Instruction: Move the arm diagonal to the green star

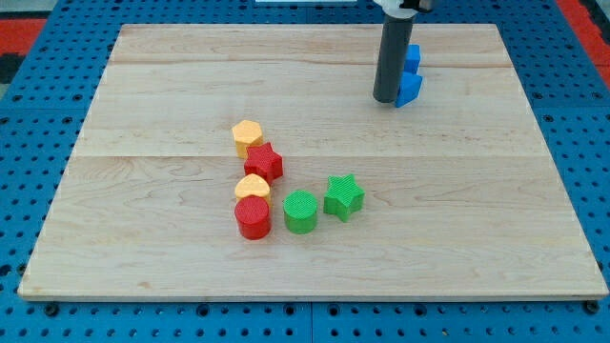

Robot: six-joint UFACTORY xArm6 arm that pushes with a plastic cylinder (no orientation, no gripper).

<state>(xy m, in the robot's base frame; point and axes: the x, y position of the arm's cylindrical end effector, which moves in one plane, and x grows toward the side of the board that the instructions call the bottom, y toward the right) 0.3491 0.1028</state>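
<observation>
The green star (343,196) lies on the wooden board (477,219), a little below the view's middle. The dark rod comes down from the view's top, and my tip (386,99) rests on the board well above the star and slightly to its right. The tip is right against the left side of blue blocks (410,78), which the rod partly hides; their shapes are unclear. A green cylinder (300,211) sits just left of the star.
A cluster lies left of the star: a yellow hexagon (247,136), a red star (263,161), a yellow half-round block (253,186) and a red cylinder (253,217). Blue pegboard (29,143) surrounds the board.
</observation>
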